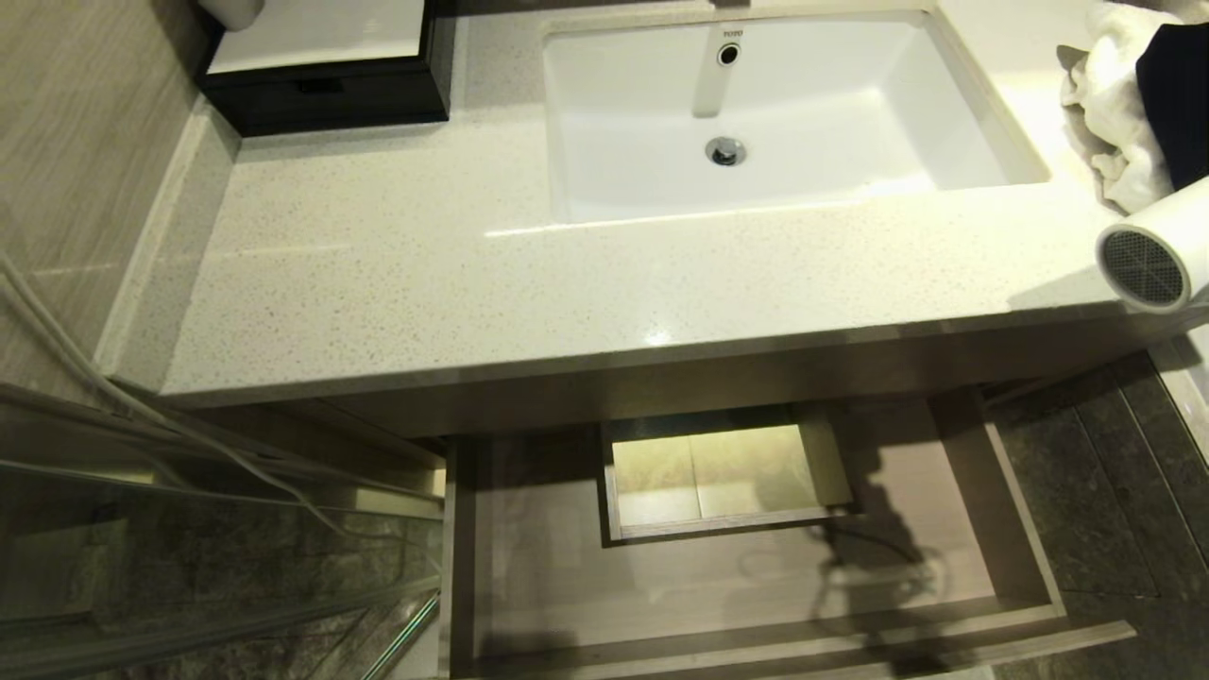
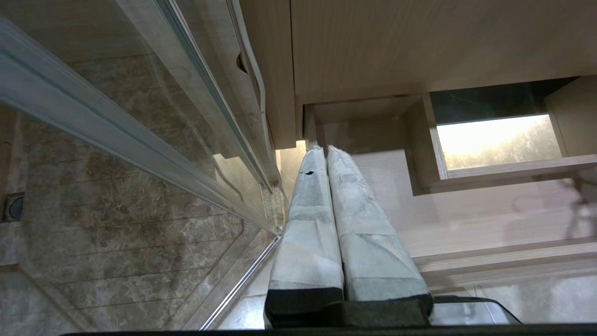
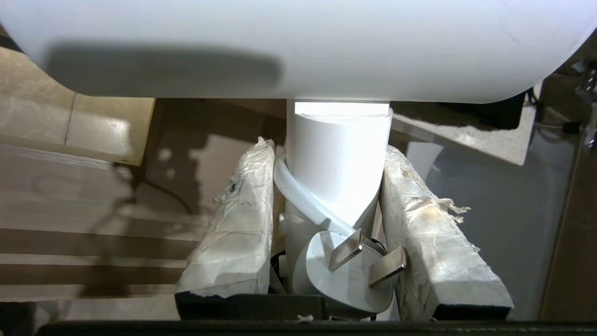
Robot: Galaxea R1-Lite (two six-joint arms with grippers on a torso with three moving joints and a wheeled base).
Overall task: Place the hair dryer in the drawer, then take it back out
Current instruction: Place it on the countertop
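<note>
Speckled vanity top (image 1: 425, 283), drawer (image 1: 756, 586) pulled open below. Right gripper (image 3: 336, 210) pinches hair dryer (image 1: 1157, 250) by its handle, at 3 o'clock over the counter edge. Left gripper (image 2: 326, 154) parked, fingers together. Advice: lower slowly, clear the cut-out, mind the plug (image 3: 345, 275).

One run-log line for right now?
right claw: shut on hair dryer handle, held over counter edge | drawer: open, empty | left claw: shut, parked

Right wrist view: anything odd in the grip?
Yes. The right hand clamps the dryer by its handle with the cord and plug caught between the fingers. The finger wrapping looks frayed.
</note>
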